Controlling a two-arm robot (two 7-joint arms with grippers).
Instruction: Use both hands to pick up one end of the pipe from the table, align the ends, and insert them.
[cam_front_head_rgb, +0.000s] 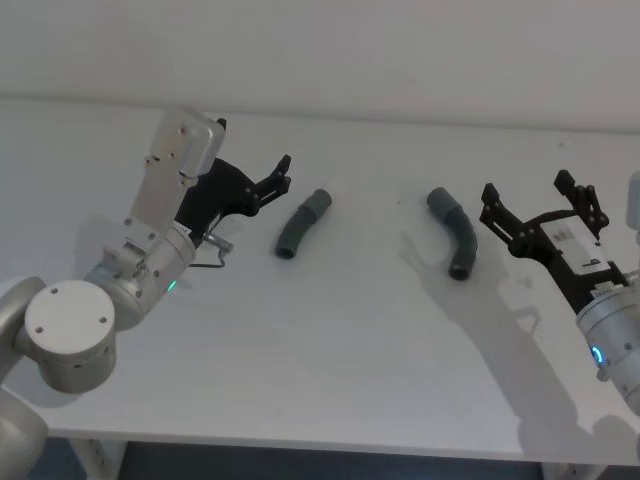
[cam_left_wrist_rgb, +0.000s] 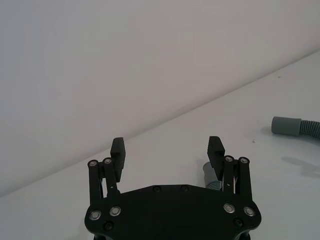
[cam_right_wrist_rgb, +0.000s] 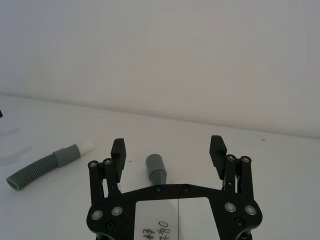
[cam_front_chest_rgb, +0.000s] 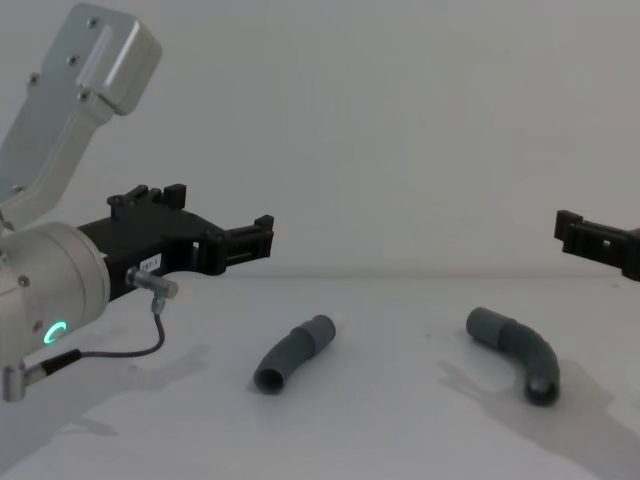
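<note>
The left gripper (cam_front_head_rgb: 283, 172) is hovering wide open and empty left of the middle of the surface (cam_front_head_rgb: 330, 350), just beside the left pipe piece (cam_front_head_rgb: 302, 223). The right gripper (cam_front_head_rgb: 527, 187) is hanging open and empty near the right edge, beside the right pipe piece (cam_front_head_rgb: 455, 232); both pieces are lying apart toward the far edge

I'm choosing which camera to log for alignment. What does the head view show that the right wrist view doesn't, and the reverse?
Head view: the left end effector, open, hovering left of the left pipe piece.
Right wrist view: ribbing on both pieces.
Both: the right end effector, open, near the right pipe piece; both pieces lie ungrasped on the table.
</note>
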